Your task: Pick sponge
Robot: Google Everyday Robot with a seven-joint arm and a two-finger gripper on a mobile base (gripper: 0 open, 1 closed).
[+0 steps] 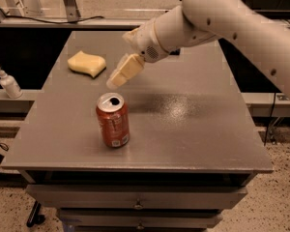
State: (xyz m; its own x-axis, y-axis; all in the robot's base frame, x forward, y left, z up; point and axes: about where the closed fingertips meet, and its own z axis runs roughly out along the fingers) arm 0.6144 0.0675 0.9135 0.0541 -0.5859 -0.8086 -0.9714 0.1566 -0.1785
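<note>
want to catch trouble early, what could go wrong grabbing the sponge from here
1. The gripper hangs between the sponge and the upright can, seemingly close to the can's top. A low swing might tip the can.
2. The sponge lies flat on the table, toward its left edge. A misjudged descent could push it that way instead of gripping it.
</note>
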